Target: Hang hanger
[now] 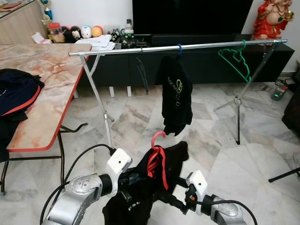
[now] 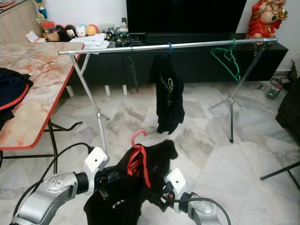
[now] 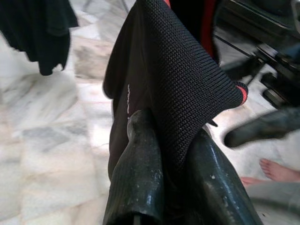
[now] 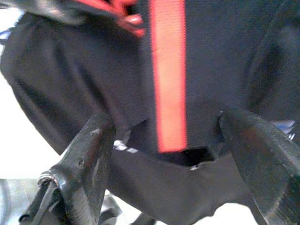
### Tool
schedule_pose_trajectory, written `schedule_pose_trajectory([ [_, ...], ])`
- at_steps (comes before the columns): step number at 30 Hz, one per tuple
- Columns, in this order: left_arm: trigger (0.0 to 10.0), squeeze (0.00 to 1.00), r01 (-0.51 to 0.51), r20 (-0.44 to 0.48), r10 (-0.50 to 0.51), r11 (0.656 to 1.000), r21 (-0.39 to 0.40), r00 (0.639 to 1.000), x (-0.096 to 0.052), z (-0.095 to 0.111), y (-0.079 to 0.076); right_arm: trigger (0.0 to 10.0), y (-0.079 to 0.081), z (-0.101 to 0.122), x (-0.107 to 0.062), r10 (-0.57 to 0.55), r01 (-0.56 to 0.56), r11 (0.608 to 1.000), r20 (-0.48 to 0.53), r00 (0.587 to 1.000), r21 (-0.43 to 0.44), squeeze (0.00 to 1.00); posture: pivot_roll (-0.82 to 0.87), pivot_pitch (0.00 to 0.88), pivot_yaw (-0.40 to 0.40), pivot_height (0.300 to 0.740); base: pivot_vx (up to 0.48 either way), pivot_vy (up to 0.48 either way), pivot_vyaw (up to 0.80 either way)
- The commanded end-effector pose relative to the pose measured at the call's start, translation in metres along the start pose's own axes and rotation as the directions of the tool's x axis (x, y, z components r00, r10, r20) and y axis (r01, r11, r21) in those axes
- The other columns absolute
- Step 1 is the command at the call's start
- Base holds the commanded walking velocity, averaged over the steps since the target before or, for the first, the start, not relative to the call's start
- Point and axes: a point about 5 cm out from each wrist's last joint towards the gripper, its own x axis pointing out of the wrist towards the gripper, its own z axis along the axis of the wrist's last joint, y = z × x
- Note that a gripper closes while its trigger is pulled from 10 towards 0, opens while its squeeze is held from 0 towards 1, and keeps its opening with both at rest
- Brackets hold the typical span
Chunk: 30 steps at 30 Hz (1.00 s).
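A red hanger [image 1: 158,137] carries a black garment with red trim [image 1: 140,192], held low in front of me with its hook up. My left gripper [image 3: 180,168] is shut on a fold of the garment's fabric. My right gripper [image 4: 173,154] is open, its fingers [image 4: 89,164] spread on either side of the garment's red stripe without closing on it. Beyond them, the silver clothes rail [image 1: 187,47] runs across the room. A black shirt [image 1: 176,93] hangs from it on a blue hook, and an empty green hanger [image 1: 236,61] hangs near its right end.
A marble-top table [image 1: 51,93] with dark clothes [image 1: 16,91] stands on the left. A black TV console [image 1: 211,61] and a red statue [image 1: 272,18] are behind the rail. The rail's tripod legs [image 1: 237,117] stand on the marble floor. A person's bare foot [image 3: 276,168] is nearby.
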Motion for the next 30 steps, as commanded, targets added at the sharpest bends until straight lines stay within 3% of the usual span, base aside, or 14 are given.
schedule_pose_trajectory([
  [1, 10.0, 0.0, 0.045, 0.034, -0.046, 0.998, 0.038, 0.998, 0.001, 0.015, -0.003, 10.0, -0.005, 0.004, 0.001, -0.067, 0.067, 0.998, 0.019, 0.998, -0.018, 0.0, 0.05, 0.112, 0.023, 0.74, 0.0, 0.0, 0.0],
  [10, 10.0, 0.0, 0.088, 0.035, -0.089, 0.995, 0.042, 0.995, 0.004, 0.022, -0.006, 10.0, -0.014, 0.011, 0.003, -0.232, 0.234, 0.969, 0.028, 0.972, -0.082, 0.0, 0.05, 0.119, 0.013, 0.74, 0.0, 0.0, 0.0],
  [17, 10.0, 0.0, 0.082, 0.034, -0.084, 0.995, 0.049, 0.996, 0.004, 0.023, -0.003, 10.0, -0.028, 0.006, -0.003, -0.429, 0.419, 0.895, -0.037, 0.903, -0.153, 0.0, 0.05, 0.118, 0.008, 0.74, 0.0, 0.0, 0.0],
  [18, 10.0, 0.0, 0.08, 0.035, -0.081, 0.996, 0.048, 0.996, 0.003, 0.024, -0.001, 10.0, -0.031, 0.003, -0.006, -0.483, 0.469, 0.868, -0.057, 0.874, -0.165, 0.0, 0.05, 0.118, 0.007, 0.74, 0.0, 0.0, 0.0],
  [20, 10.0, 0.0, 0.077, 0.035, -0.079, 0.996, 0.047, 0.996, 0.003, 0.025, 0.001, 10.0, -0.033, 0.001, -0.008, -0.515, 0.5, 0.85, -0.063, 0.855, -0.165, 0.0, 0.05, 0.117, 0.007, 0.74, 0.0, 0.0, 0.0],
  [22, 10.0, 0.0, 0.076, 0.035, -0.078, 0.996, 0.048, 0.996, 0.003, 0.025, 0.002, 10.0, -0.031, -0.002, -0.006, -0.509, 0.496, 0.856, -0.072, 0.858, -0.147, 0.0, 0.05, 0.117, 0.009, 0.74, 0.0, 0.0, 0.0],
  [25, 10.0, 0.0, 0.074, 0.033, -0.076, 0.996, 0.046, 0.997, 0.002, 0.024, 0.003, 10.0, -0.019, -0.007, 0.001, -0.418, 0.412, 0.907, -0.07, 0.906, -0.094, 0.0, 0.05, 0.118, 0.012, 0.74, 0.0, 0.0, 0.0],
  [30, 10.0, 0.0, 0.075, 0.028, -0.077, 0.996, 0.044, 0.997, 0.002, 0.023, 0.003, 10.0, -0.008, -0.011, 0.006, -0.327, 0.324, 0.945, -0.066, 0.943, -0.05, 0.0, 0.05, 0.118, 0.014, 0.74, 0.0, 0.0, 0.0],
])
